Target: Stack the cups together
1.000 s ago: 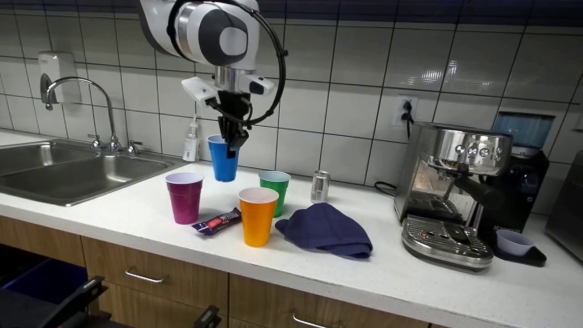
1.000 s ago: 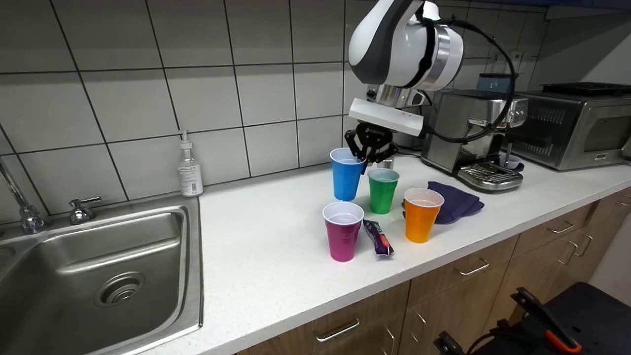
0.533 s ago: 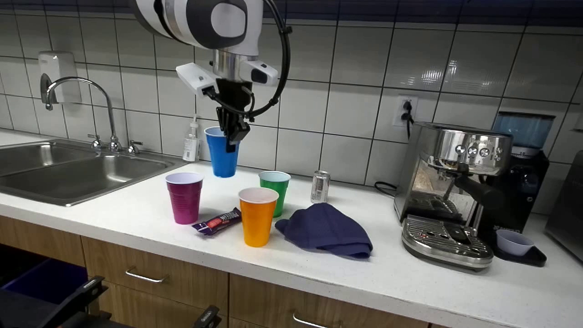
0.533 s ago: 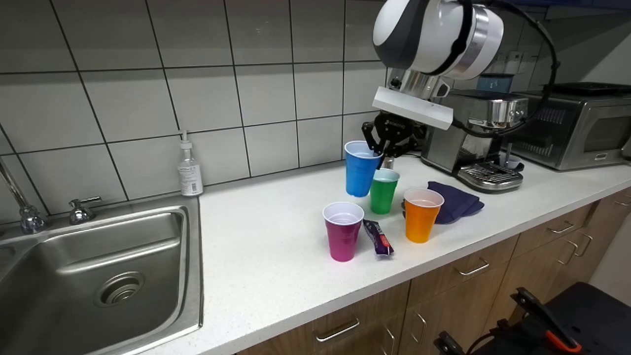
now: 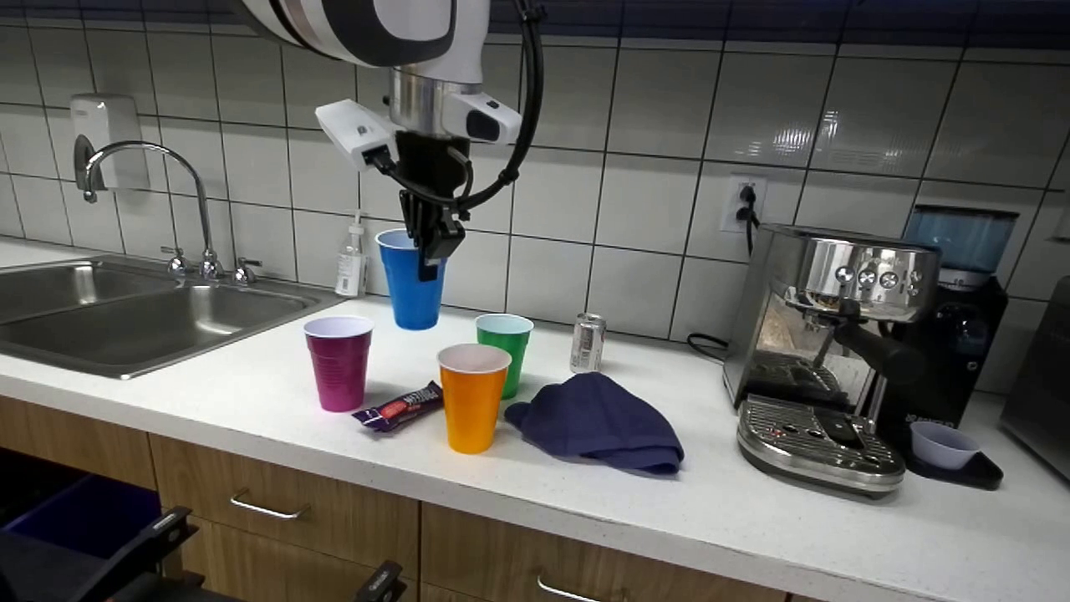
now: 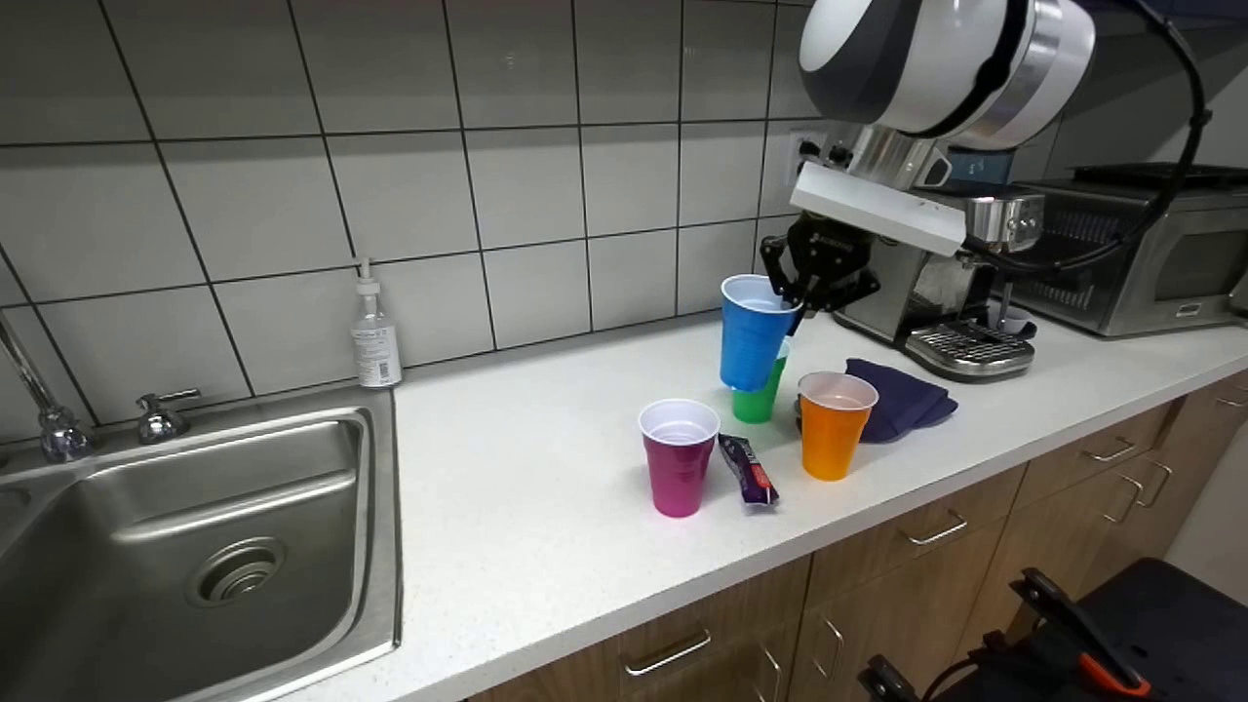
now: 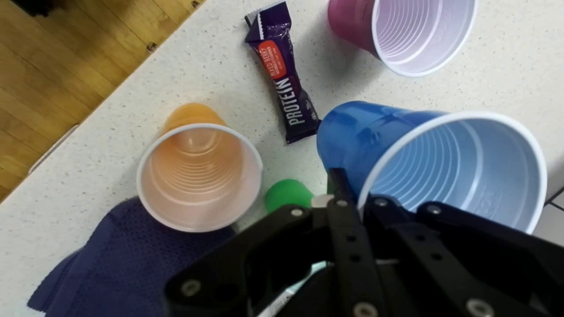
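My gripper point(image 5: 430, 263) is shut on the near rim of the blue cup point(image 5: 410, 293) and holds it upright, a little tilted, above the counter. The gripper point(image 6: 798, 310) and blue cup point(image 6: 751, 341) partly cover the green cup point(image 6: 755, 405) in an exterior view. In the wrist view the blue cup point(image 7: 352, 132) hangs beside the fingers point(image 7: 348, 193), and the green cup point(image 7: 287, 193) is mostly hidden below them. The green cup point(image 5: 505, 351), orange cup point(image 5: 473, 405) and purple-magenta cup point(image 5: 338, 368) stand upright and apart on the counter.
A protein bar point(image 5: 401, 407) lies between the purple and orange cups. A dark blue cloth point(image 5: 598, 426) lies by the orange cup. A silver can point(image 5: 588, 343) stands behind, near the tiled wall. A coffee machine point(image 5: 836, 351), soap bottle point(image 6: 375, 336) and sink point(image 6: 380, 507) flank the area.
The arm has carried the blue cup sideways toward the green cup; in an exterior view it now overlaps the green cup. It rose slightly. The other cups have not moved.
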Motion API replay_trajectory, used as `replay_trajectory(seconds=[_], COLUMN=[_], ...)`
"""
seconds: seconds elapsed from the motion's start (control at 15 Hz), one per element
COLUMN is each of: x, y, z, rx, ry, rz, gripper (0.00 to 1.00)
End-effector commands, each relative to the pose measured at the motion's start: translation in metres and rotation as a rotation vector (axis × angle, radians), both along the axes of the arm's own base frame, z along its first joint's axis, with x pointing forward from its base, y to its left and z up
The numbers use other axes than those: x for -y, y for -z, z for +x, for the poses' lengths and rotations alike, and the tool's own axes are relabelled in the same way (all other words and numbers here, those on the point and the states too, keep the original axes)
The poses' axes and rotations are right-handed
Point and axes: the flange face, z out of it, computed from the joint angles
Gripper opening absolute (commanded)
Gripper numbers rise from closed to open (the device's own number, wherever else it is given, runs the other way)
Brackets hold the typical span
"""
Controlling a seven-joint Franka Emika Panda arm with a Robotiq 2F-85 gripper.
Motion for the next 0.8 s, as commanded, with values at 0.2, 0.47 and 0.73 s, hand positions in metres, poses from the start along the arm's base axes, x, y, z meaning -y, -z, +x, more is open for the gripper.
replay_trajectory(seconds=[0.2, 0.47, 0.73], x=[0.014, 0.021, 0.037], y=[-0.014, -0.016, -0.024], z=[-0.034, -0.049, -0.05], rx=[0.014, 0.014, 0.02], ry=[0.049, 0.09, 0.141], rz=[-0.019, -0.01, -0.01], gripper=[0.0, 0.0, 0.0])
